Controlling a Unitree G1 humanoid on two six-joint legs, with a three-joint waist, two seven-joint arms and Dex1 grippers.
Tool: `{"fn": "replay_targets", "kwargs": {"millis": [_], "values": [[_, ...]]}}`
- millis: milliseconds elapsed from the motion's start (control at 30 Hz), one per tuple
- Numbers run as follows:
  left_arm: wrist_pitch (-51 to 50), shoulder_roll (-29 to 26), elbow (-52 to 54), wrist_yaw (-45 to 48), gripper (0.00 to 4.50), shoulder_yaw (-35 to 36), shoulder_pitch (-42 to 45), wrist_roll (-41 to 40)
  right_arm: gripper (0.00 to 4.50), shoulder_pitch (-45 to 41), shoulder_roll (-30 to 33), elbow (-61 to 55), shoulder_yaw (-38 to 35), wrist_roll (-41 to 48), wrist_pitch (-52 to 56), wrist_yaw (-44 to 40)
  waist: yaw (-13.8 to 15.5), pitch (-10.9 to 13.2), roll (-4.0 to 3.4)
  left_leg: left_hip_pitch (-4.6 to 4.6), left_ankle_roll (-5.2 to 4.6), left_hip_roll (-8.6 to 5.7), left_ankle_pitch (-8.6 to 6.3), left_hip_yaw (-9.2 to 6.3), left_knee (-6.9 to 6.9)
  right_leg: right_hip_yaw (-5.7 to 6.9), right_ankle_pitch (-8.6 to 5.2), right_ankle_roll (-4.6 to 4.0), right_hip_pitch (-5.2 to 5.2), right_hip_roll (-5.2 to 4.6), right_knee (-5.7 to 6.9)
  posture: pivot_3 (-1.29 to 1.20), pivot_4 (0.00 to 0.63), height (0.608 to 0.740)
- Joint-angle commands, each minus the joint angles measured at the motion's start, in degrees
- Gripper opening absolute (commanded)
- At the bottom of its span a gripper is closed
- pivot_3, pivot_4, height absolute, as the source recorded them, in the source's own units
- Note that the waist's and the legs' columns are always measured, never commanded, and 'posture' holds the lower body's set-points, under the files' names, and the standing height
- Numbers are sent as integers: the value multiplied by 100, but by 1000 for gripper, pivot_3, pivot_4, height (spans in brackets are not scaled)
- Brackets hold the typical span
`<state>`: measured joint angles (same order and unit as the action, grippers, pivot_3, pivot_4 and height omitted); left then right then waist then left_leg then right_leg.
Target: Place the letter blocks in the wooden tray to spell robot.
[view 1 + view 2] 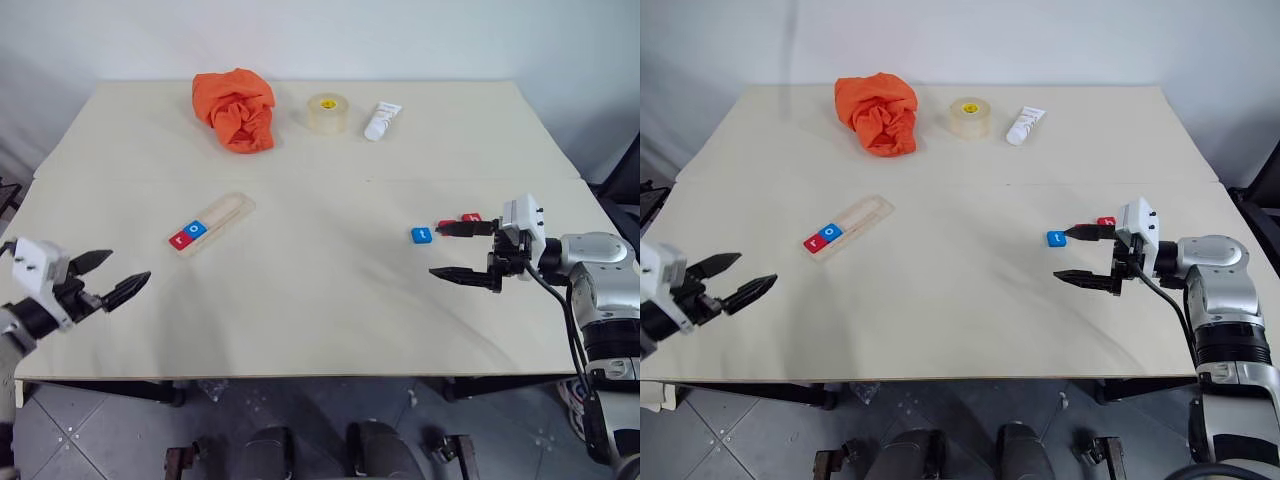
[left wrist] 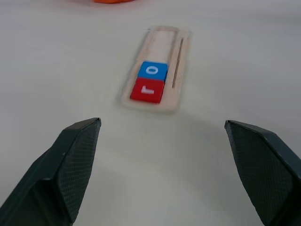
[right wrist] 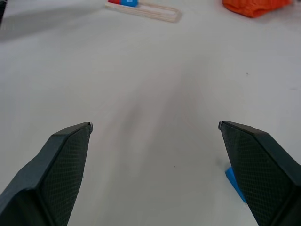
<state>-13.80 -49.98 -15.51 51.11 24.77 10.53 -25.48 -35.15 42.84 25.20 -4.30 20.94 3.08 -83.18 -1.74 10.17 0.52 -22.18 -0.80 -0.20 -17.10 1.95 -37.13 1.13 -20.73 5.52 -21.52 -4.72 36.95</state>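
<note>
Already red r and blue o sit in tray (image 1: 225,215), left of centre. Both hands open, empty. Right hand (image 1: 467,250) beside blue t block (image 1: 421,235), mid-right; sideways sweep could knock it away.

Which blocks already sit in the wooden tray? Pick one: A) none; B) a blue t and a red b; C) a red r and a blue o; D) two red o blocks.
C: the wooden tray holds a red r block at one end with a blue o block touching it; the rest of the tray is bare.
</note>
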Motion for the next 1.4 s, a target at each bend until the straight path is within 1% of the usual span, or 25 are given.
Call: {"fn": "replay_targets", "kwargs": {"millis": [33,67,167,200,300,367,500,633,833,1000,1400], "values": [[278,-164,-949,367,4500,-506,936,386,4493,122,-43,-494,-107,188,92,85,12,0,1,-1,0,0,0,0,-2,5,0,0,-1,0,3,0,150,740],[320,-161,-1321,435,4500,-730,1332,551,4493,196,-46,-614,-131,214,131,121,15,0,1,-2,0,0,0,-1,-5,9,1,1,-2,0,8,0,150,740],[376,-126,-2136,570,4500,-1149,2124,898,4493,379,-29,-881,-195,280,220,214,22,1,2,-8,-3,-2,-1,2,-20,13,2,4,-7,1,46,0,150,740],[344,-74,-2545,586,4500,-1357,2527,1086,4493,465,-13,-970,-233,295,246,266,22,2,4,-8,-5,-3,-3,3,-25,15,2,4,-8,0,52,0,150,740],[208,6,-3527,712,4500,-1918,3376,1616,4493,662,42,-1158,-316,334,308,362,31,7,13,-16,-8,-4,-5,4,-38,22,3,6,-9,2,54,0,150,740],[285,77,-4015,863,4500,-2187,3751,1878,4493,797,96,-1278,-383,366,351,413,32,8,14,-18,-11,-4,-7,5,-48,22,3,7,-11,2,61,0,150,740],[702,295,-4612,969,4500,-2315,4257,2081,4493,1048,167,-1533,-504,435,436,526,18,11,19,-19,-14,-4,-9,10,-59,17,3,8,-12,3,65,0,150,740],[949,448,-5013,921,4500,-2454,4518,2339,4493,1253,194,-1731,-575,475,491,649,19,15,27,-21,-13,-1,-9,11,-71,17,3,8,-15,4,73,0,150,740],[1046,619,-5380,712,4500,-2549,4793,2614,4493,1485,224,-1942,-648,541,555,782,33,17,29,-21,-14,-1,-9,11,-86,13,3,9,-13,2,83,0,150,740],[1120,632,-5502,515,4500,-2597,4958,2817,4493,1537,223,-2009,-677,535,596,829,35,17,29,-21,-14,-1,-9,11,-89,13,4,9,-13,2,83,0,150,740],[1106,725,-5645,488,4500,-2679,4999,3153,4493,1469,237,-1960,-594,495,584,806,35,17,29,-19,-13,-1,-8,11,-91,12,4,9,-13,2,88,0,150,740]]}}
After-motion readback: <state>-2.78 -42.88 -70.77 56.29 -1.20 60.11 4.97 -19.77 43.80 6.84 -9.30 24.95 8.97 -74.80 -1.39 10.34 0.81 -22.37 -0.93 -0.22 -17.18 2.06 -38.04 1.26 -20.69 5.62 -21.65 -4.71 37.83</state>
